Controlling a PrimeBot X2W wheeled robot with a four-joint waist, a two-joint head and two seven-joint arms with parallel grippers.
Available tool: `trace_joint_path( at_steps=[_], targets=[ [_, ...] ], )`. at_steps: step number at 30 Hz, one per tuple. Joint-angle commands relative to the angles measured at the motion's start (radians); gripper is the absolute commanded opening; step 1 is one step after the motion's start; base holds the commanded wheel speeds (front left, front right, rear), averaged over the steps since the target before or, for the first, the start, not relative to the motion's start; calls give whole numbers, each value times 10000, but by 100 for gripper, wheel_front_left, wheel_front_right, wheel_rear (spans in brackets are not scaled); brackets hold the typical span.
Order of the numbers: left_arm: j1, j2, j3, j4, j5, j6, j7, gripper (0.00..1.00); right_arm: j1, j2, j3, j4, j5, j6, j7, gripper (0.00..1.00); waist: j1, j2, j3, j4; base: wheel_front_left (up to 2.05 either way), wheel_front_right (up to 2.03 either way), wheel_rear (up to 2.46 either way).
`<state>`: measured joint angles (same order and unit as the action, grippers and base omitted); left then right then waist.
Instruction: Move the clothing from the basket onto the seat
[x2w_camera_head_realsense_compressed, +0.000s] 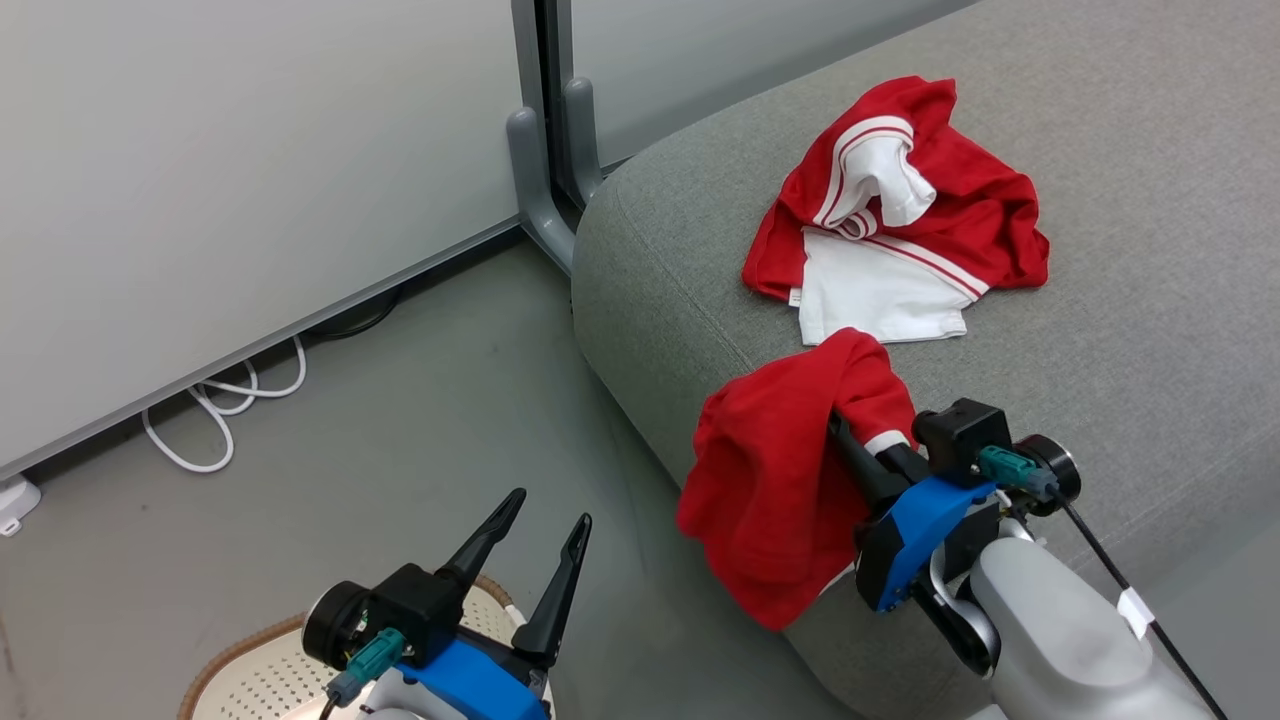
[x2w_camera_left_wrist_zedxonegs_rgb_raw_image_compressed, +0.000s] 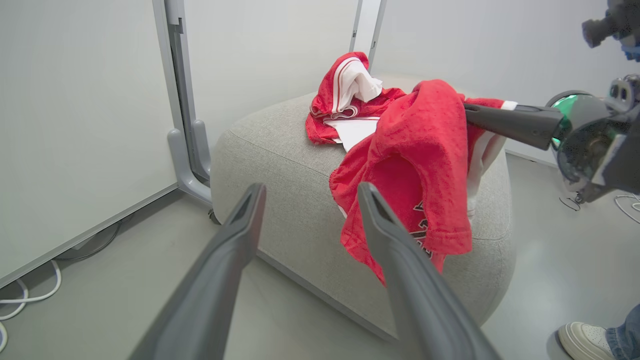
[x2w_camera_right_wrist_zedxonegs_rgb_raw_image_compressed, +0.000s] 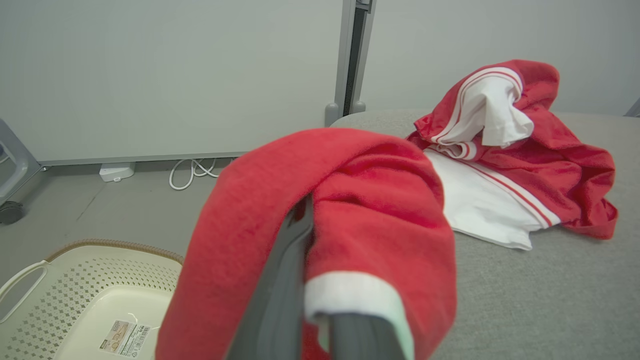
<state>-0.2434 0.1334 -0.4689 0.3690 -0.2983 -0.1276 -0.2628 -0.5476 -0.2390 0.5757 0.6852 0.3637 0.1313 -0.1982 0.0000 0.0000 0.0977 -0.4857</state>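
At the left of the head view, one white cable (x2w_camera_head_realsense_compressed: 222, 405) lies in loops on the grey floor (x2w_camera_head_realsense_compressed: 420, 450), under a pale wall panel (x2w_camera_head_realsense_compressed: 250, 150). In the lower left corner stands one cream-white perforated plastic basket with a brown woven rim (x2w_camera_head_realsense_compressed: 262, 680). The right wrist view shows a paper label (x2w_camera_right_wrist_zedxonegs_rgb_raw_image_compressed: 125, 337) on its bottom. Above the basket is the left gripper (x2w_camera_head_realsense_compressed: 550, 508), its two dark fingers spread wide with nothing between them.

At top centre a grey metal post (x2w_camera_head_realsense_compressed: 545, 150) stands just beside the corner of the one large grey fabric seat (x2w_camera_head_realsense_compressed: 1100, 380).

I count two garments. The red shirt with printed lettering and a white cuff (x2w_camera_head_realsense_compressed: 770, 490) hangs at the seat's front edge, in the centre of the frame. It is draped over the right gripper (x2w_camera_head_realsense_compressed: 850, 440), whose fingers are pressed close together on the cloth. The red-and-white shirt with striped trim (x2w_camera_head_realsense_compressed: 890, 220) lies crumpled on the seat at upper right, near the hanging one.

At the lower right of the left wrist view, a person's white shoe (x2w_camera_left_wrist_zedxonegs_rgb_raw_image_compressed: 582, 340) stands on the floor near the seat.
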Motion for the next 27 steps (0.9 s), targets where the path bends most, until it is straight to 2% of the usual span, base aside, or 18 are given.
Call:
trace_joint_path(
  at_steps=[1, 5, 13, 22, 27],
  targets=[
    [-106, 84, -12, 3, -14, -33, -30, 100, -68, 31, -113, -32, -8, -11, -54, 0, 0, 0, 69, 32, 0, 0, 0],
    [-249, 216, -50, -55, 39, -33, -30, 100, -541, -173, -809, -92, -47, -11, -88, 0, 0, 0, 394, 146, 0, 0, 0],
    [-1166, 719, -492, -355, 221, -33, -30, 100, -2027, -1161, -3197, -338, -723, -11, 212, 0, 0, 0, 1831, 719, 0, 0, 0],
    [-2810, 1308, -1129, -1131, 427, -34, -30, 100, -3490, -2461, -6475, -892, -769, -11, 374, 0, 0, 0, 4203, 1571, 0, 0, 0],
    [-3780, 1361, -1536, -1687, 550, -34, -29, 100, -3826, -3123, -8233, -877, -1166, -11, 177, 0, 0, 0, 5504, 2217, 0, 0, 0]
  ],
)
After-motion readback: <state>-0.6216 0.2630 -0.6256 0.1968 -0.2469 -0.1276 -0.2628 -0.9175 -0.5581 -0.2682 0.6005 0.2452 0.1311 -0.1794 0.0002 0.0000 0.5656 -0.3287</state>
